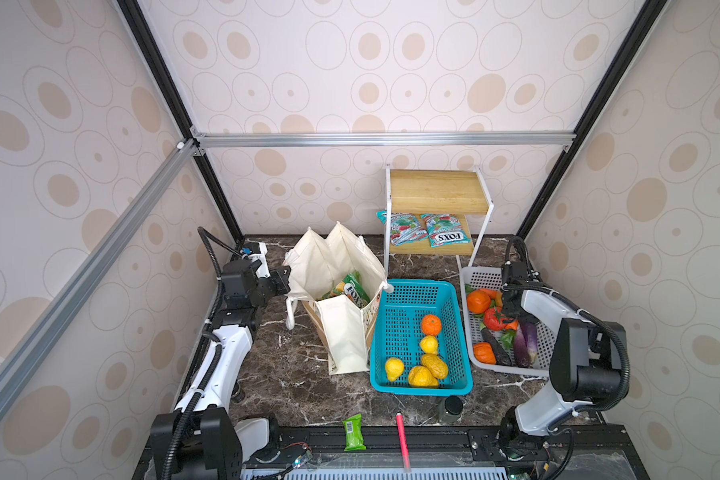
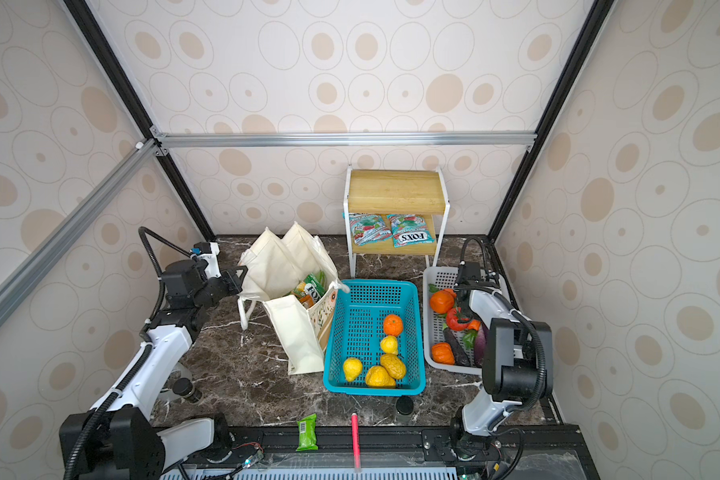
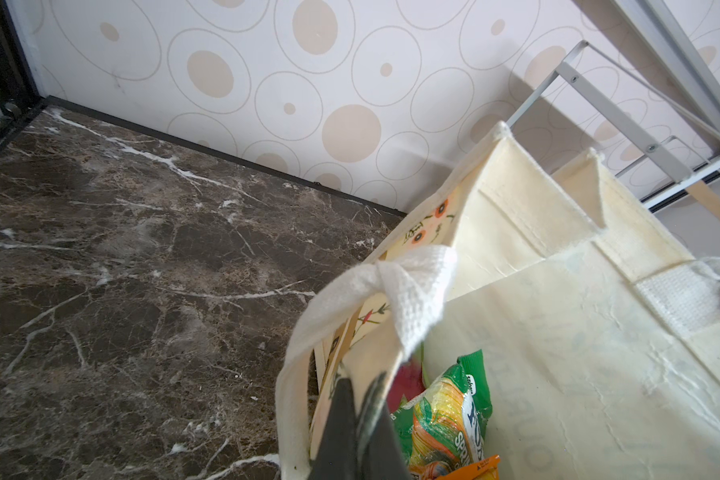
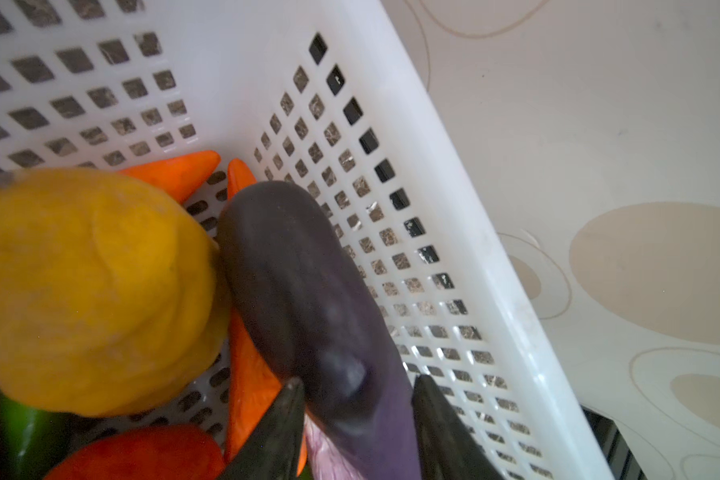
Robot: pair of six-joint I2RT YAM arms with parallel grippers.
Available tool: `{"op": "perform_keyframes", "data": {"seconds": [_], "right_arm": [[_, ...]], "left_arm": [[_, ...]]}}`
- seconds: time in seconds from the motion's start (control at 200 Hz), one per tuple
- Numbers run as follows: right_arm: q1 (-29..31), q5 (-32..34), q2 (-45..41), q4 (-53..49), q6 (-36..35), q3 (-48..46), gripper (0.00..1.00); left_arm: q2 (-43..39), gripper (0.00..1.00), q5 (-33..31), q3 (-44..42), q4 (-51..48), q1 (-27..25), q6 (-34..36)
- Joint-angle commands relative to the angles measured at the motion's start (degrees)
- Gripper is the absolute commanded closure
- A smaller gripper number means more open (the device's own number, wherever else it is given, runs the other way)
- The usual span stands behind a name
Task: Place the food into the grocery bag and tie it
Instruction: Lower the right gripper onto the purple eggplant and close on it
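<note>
The cream grocery bag stands open at the back left. A green Fox's packet and an orange packet lie inside. My left gripper is shut on the bag's side wall, just below a white strap handle. My right gripper is down in the white basket, closing on a purple eggplant. A yellow fruit and orange carrots lie beside it.
The blue basket between bag and white basket holds an orange and several yellow fruits. More eggplants lie in the white basket. A shelf at the back carries teal Fox's packets. Green bar, red pen and dark jar sit in front.
</note>
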Motion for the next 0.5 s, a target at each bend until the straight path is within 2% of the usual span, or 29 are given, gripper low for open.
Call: {"op": "perform_keyframes", "data": {"seconds": [0.0, 0.23, 0.255, 0.3, 0.32, 0.34, 0.35, 0.44, 0.495], "right_arm": [[0.0, 1.28, 1.0, -0.23, -3.07, 0.91, 0.6], [-0.09, -2.24, 5.34, -1.43, -4.94, 3.15, 0.55], [-0.11, -2.57, 5.55, -1.75, -4.76, 3.46, 0.5], [-0.09, -3.35, 5.62, -1.62, -4.74, 3.58, 0.35], [-0.09, -3.42, 5.61, -1.46, -4.72, 3.58, 0.26], [-0.15, -3.61, 5.61, -1.31, -4.72, 3.58, 0.07], [-0.17, -3.73, 5.61, -1.31, -4.78, 3.58, 0.02], [-0.6, -4.11, 6.24, -1.6, -4.47, 4.11, 0.0], [-0.61, -4.05, 6.77, -1.51, -4.58, 4.2, 0.02]], "left_arm": [[0.06, 1.0, -0.41, 1.32, 3.07, 0.51, 1.54], [0.36, 1.0, -0.34, 1.31, 3.11, 0.52, 1.52], [0.45, 1.0, -0.45, 1.3, 3.08, 0.52, 1.52], [0.54, 1.0, -0.48, 1.3, 2.99, 0.51, 1.5], [0.54, 1.0, -0.45, 1.38, 2.95, 0.56, 1.61], [0.63, 1.0, -0.46, 1.44, 2.94, 0.51, 1.57], [0.63, 1.0, -0.45, 1.4, 2.94, 0.51, 1.61], [0.72, 1.0, -0.47, 1.3, 3.11, 0.56, 1.62], [0.72, 1.0, -0.4, 1.36, 3.03, 0.54, 1.62]]}}
